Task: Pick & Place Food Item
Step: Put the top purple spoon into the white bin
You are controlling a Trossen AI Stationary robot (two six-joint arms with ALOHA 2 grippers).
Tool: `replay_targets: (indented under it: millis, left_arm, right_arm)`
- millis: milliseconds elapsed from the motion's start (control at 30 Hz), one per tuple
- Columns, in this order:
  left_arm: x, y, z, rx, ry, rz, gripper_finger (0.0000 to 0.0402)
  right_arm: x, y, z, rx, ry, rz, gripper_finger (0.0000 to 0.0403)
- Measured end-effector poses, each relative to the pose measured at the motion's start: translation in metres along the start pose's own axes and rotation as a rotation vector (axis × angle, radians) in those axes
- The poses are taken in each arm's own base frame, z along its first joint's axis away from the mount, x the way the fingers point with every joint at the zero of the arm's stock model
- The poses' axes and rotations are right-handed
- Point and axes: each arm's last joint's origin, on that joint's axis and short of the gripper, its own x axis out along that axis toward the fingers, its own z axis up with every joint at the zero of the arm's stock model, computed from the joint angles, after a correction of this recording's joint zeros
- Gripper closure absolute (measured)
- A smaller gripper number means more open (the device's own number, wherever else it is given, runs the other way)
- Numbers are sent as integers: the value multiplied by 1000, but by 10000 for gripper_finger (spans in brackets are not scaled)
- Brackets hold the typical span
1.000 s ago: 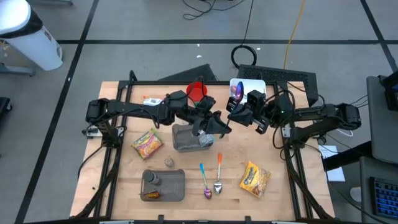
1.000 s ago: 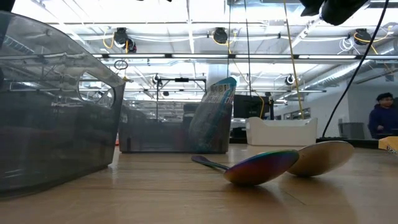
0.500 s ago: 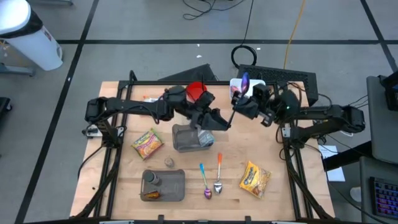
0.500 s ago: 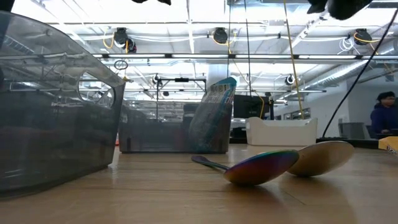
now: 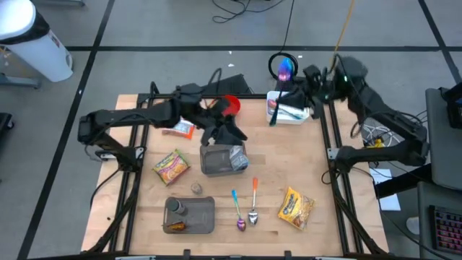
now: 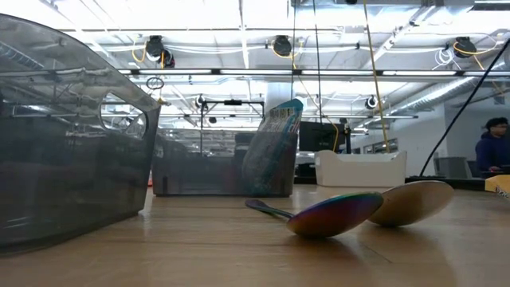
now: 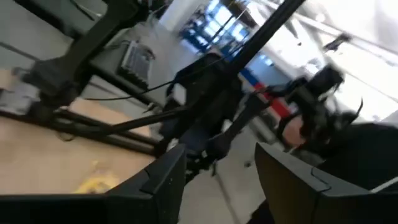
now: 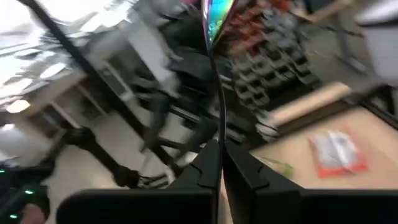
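A grey bin [image 5: 216, 160] stands mid-table, and a blue food packet [image 6: 275, 147] leans upright against its wall. My left gripper [image 5: 229, 135] hovers above the bin's far edge. It is open, with nothing between its fingers [image 7: 163, 180]. My right gripper [image 5: 287, 97] is raised over the white tray [image 5: 296, 114] at the far right. It is shut on an iridescent spoon [image 5: 286, 70]. Yellow packets [image 5: 171, 166] [image 5: 296, 206] and an orange-white packet [image 5: 180, 128] lie flat on the wood. My right gripper pinches the spoon's thin handle [image 8: 218, 134] between its two fingers. The handle runs on ahead of the fingers to the iridescent bowl [image 8: 217, 15]. The spoon is lifted clear, high above the table's far right corner.
Two spoons [image 5: 238, 209] [image 5: 254, 206] lie near the front. A grey tray [image 5: 189, 214] with small items sits at the front left. A red cup [image 5: 229, 105] stands at the far edge. A person [image 6: 492, 147] shows in the room beyond.
My right gripper has risen and swung toward the table's far right corner, carrying the spoon up with it. My left gripper has drawn back from over the bin toward the left and far side. The blue packet has stayed leaning in the bin.
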Motion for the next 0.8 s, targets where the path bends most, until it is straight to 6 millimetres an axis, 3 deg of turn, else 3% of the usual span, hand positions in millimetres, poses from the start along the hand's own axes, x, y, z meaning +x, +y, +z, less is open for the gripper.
replay_targets:
  millis: [133,300,600,800]
  left_arm:
    - [-27,-14,1,63,25,99,215]
    - [-64,-33,4,159,17,207,219]
    - [-123,-65,2,276,-1,338,220]
    - [-143,-74,-3,319,-4,443,220]
  right_arm:
    - [-2,-23,19,23,29,-110,402]
    - [8,-69,28,89,44,-211,403]
    - [22,-154,3,203,196,-498,403]
    - [7,-173,-18,205,386,-763,403]
